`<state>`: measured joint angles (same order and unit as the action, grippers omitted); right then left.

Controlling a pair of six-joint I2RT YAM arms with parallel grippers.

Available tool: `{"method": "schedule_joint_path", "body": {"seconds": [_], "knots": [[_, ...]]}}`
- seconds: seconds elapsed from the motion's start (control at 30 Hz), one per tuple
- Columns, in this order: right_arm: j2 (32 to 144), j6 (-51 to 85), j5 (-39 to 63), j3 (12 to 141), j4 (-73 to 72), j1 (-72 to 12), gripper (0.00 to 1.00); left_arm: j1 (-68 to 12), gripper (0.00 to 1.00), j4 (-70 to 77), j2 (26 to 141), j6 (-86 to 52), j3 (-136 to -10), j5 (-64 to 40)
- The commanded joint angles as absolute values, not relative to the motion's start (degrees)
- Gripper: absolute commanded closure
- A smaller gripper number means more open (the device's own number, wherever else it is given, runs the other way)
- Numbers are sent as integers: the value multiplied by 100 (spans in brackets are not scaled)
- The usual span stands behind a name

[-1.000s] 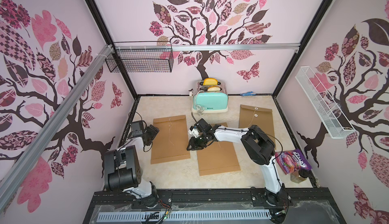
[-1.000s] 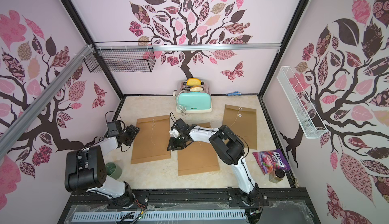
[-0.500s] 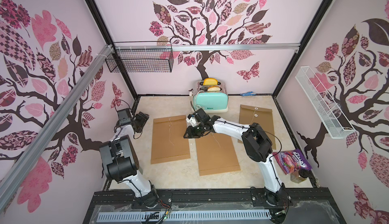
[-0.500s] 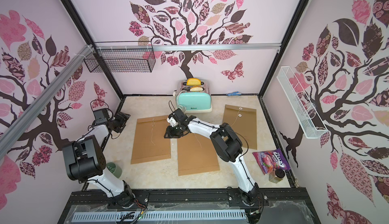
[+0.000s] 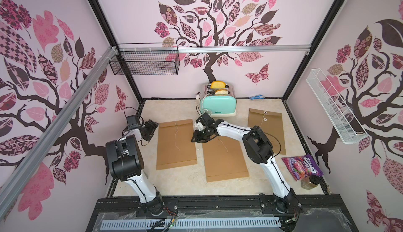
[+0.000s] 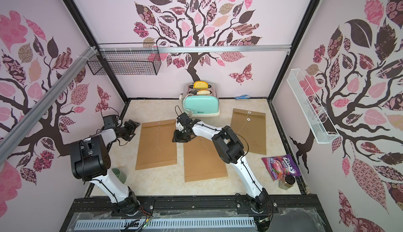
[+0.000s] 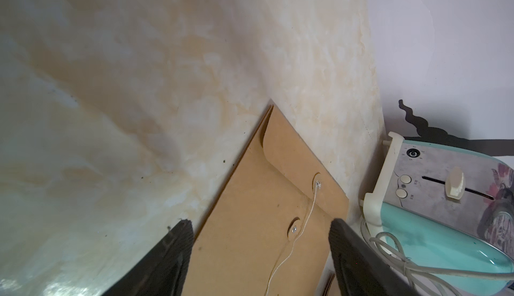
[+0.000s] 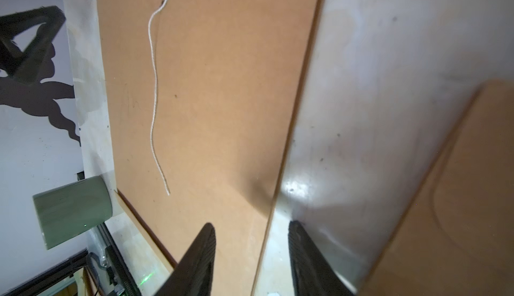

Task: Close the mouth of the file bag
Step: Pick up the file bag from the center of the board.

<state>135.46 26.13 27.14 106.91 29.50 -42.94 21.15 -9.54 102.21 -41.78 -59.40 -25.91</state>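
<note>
Three brown file bags lie flat on the table in both top views: a left one (image 5: 176,144), a middle one (image 5: 224,156) and a right one (image 5: 267,132). Each has a loose white string. In the left wrist view the left bag (image 7: 264,225) has its flap folded down, with the string (image 7: 308,216) running past two button discs. My left gripper (image 5: 150,130) (image 7: 260,225) is open beside that bag's left edge and holds nothing. My right gripper (image 5: 197,138) (image 8: 251,226) hovers open over the gap between the left bag (image 8: 208,99) and the middle bag (image 8: 459,197). The right arm hides the middle bag's mouth from above.
A mint toaster (image 5: 219,104) with bread stands at the back, its cord close to the right wrist. A purple candy bag (image 5: 302,167) and a small jar (image 5: 309,181) lie at the front right. A green cup (image 6: 118,174) stands behind the left arm's base.
The left arm has drawn back from the left bag toward the left wall. The right gripper has moved back toward the toaster and its jaws have widened.
</note>
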Motion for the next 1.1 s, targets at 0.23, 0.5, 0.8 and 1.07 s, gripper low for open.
{"method": "schedule_joint_path", "body": {"seconds": [0.23, 0.5, 0.8, 1.07], "knots": [[13761, 3662, 3837, 10231, 1293, -4292, 54, 1860, 21, -432, 10365, -4479, -5514, -2563], [13527, 4131, 4051, 9731, 147, -4226, 59, 1810, 22, -297, 10170, -4511, -5257, -2533], [13520, 4658, 4282, 9408, -638, -4210, 72, 1750, 23, 37, 10401, -4698, -4998, -2596], [13413, 4393, 4121, 9580, -238, -4219, 85, 1527, 24, 134, 10422, -4728, -4900, -2554]]}}
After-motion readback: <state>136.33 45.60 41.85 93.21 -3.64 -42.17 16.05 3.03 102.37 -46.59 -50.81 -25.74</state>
